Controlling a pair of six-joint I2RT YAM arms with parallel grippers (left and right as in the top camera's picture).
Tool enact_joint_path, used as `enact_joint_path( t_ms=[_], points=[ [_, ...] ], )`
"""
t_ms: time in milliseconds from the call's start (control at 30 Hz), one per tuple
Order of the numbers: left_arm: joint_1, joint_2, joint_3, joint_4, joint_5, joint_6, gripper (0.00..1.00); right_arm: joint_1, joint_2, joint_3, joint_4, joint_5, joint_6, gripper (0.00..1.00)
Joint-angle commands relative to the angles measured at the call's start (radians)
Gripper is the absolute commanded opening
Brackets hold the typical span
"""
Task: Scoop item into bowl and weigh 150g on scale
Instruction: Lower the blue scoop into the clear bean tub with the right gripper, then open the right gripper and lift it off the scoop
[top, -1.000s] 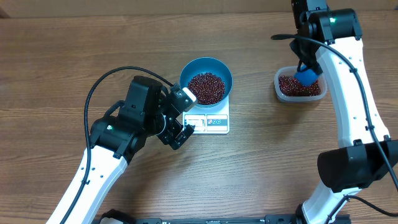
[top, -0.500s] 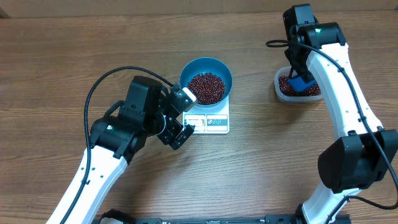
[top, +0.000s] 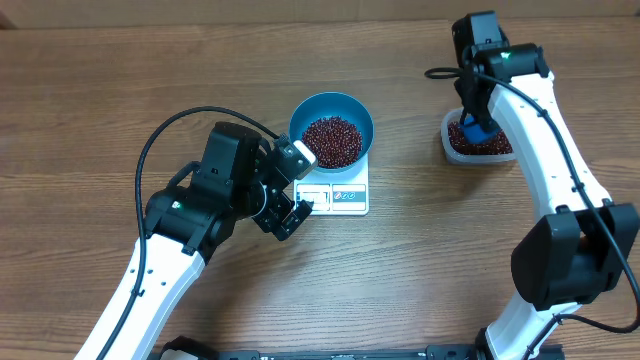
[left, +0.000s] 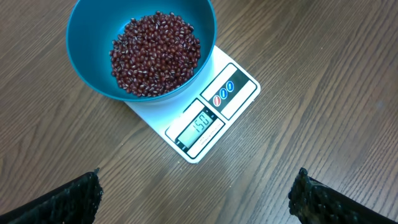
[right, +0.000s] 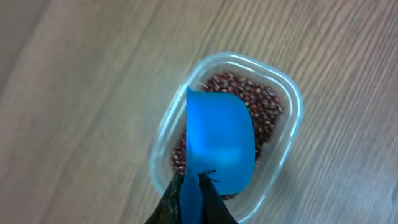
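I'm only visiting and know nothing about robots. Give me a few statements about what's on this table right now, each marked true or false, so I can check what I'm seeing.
1. The blue bowl stands on the white scale and holds red-brown beans. True.
2. The left pincer grips the bowl's rim. False: it is open, apart from the bowl, and holds nothing.
3. The right pincer is shut on the blue scoop. True.
4. The scoop hangs above the bowl. False: it is at the clear tub, off to one side of the scale, and that tub has beans in it too.
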Motion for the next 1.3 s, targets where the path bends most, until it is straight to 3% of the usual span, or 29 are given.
enact_joint_path(
  t_ms=[0, 767, 1067, 1267],
  points=[
    [0.005, 0.000, 0.006, 0.003, 0.001, -0.007, 1.00, -0.002, -0.031, -0.012, 0.004, 0.008, 0.008, 0.04],
    [0.005, 0.000, 0.006, 0.003, 0.001, -0.006, 1.00, -0.002, -0.031, -0.118, 0.021, -0.037, 0.138, 0.04],
    [0.005, 0.000, 0.006, 0.003, 0.001, -0.007, 1.00, -0.002, -0.032, -0.117, -0.078, -0.052, 0.134, 0.33],
    [0.005, 0.000, 0.006, 0.003, 0.001, -0.007, 0.99, -0.002, -0.037, -0.108, -0.133, -0.052, 0.134, 0.38]
  ],
)
